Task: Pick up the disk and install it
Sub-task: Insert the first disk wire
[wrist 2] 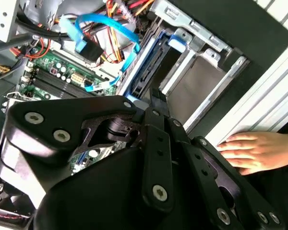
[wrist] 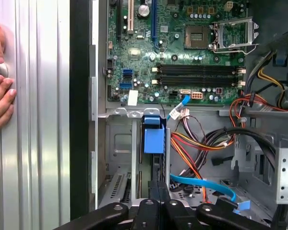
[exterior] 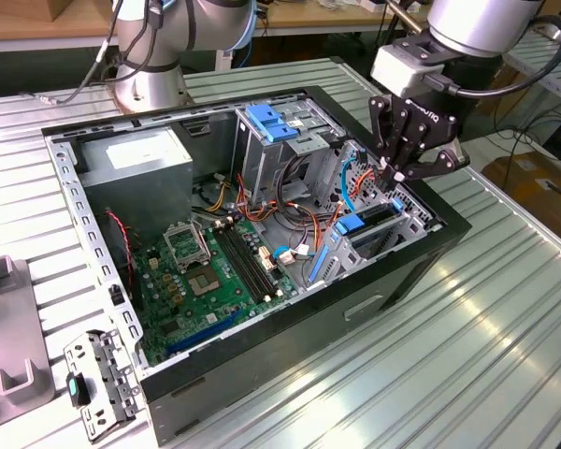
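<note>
The disk (exterior: 366, 224) is a dark drive in a bright blue carrier, standing on edge in the drive bay at the exterior view's right side of the open computer case (exterior: 262, 327). Its rounded blue end (wrist: 153, 139) faces the motherboard. In the second wrist view the disk (wrist 2: 145, 69) runs edge-on between the bay's metal walls. My gripper (exterior: 391, 174) hangs just above the disk's other end, fingers (wrist: 156, 189) pressed together and shut. I cannot tell whether the fingertips touch the disk.
A person's hand (wrist 2: 254, 151) rests on the ribbed metal table beside the case. A light-blue cable (wrist: 201, 184) and orange wires loop next to the bay. A tall grey cage with a blue latch plate (exterior: 271, 122), the motherboard (exterior: 215, 271) and a power supply (exterior: 136, 164) fill the case.
</note>
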You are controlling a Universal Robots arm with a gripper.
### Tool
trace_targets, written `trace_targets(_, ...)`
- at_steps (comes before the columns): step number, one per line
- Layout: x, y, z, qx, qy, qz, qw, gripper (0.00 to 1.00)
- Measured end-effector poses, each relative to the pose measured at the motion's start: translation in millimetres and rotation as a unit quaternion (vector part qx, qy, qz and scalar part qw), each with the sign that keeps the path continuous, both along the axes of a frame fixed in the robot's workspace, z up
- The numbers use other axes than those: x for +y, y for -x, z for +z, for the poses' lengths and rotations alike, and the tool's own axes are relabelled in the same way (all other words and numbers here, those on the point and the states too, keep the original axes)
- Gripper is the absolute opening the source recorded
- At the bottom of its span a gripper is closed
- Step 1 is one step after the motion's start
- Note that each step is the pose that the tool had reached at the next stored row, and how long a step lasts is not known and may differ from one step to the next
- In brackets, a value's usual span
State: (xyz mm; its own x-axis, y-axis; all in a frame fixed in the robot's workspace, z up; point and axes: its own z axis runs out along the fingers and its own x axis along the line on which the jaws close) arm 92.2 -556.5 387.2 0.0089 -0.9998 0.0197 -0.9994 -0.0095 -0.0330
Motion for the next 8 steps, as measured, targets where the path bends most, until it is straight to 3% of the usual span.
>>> trace_targets(8, 0.6, -34.7, -0.1, 0.0008, 0.0001, 0.003, 0.99999, 0.11)
